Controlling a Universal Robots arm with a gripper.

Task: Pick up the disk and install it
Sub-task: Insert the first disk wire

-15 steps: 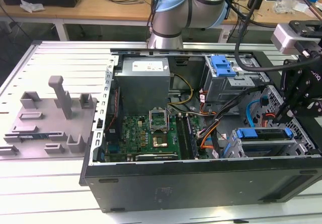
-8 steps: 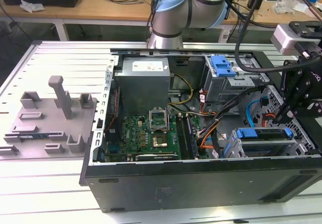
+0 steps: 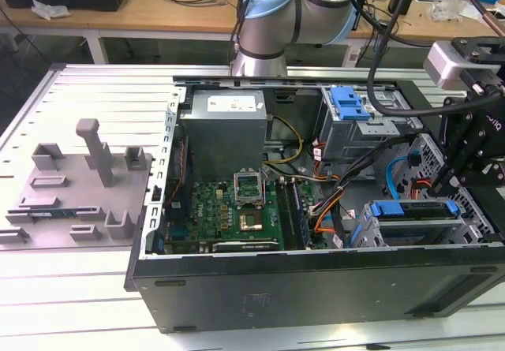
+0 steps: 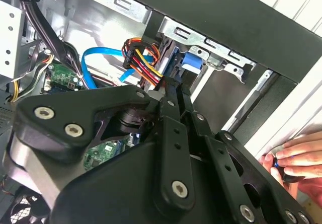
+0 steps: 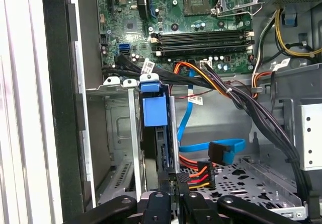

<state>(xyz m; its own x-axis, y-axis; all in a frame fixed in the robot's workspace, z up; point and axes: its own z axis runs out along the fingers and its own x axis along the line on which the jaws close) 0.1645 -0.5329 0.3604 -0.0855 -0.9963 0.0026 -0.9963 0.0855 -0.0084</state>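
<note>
A: Layout, exterior view?
B: A slatted table [image 3: 63, 304] is seen, with an open case [image 3: 316, 276] laid on it at centre. The arm [image 3: 272, 20] is seen at 12 o'clock, behind the case. A grey fixture [image 3: 79, 197] is set on the table at 9 o'clock, apart from the case. The board [image 3: 229, 209] is exposed at 7 o'clock inside the case.

A: Where's the disk?
B: The disk [image 3: 414, 207] is seated in the drive bay at 4 o'clock of the case, blue carrier edge turned up. In the first wrist view it is seen on edge in the bay slot.

A: Pincer state?
B: The gripper [image 5: 174, 181] is lined up on the disk's near end; in the exterior view it is placed at 3 o'clock, over the bay. The fingers [image 4: 168, 128] are drawn almost together, only a slit left. Whether anything is pinched between them cannot be told. Contact with the disk cannot be told.

A: Anything else?
B: A blue cable [image 5: 187, 118] and an orange-red bundle [image 5: 193, 171] are routed just beside the disk. A hand [image 4: 294, 156] is seen outside the case wall, a small dark item held at its fingertips.
</note>
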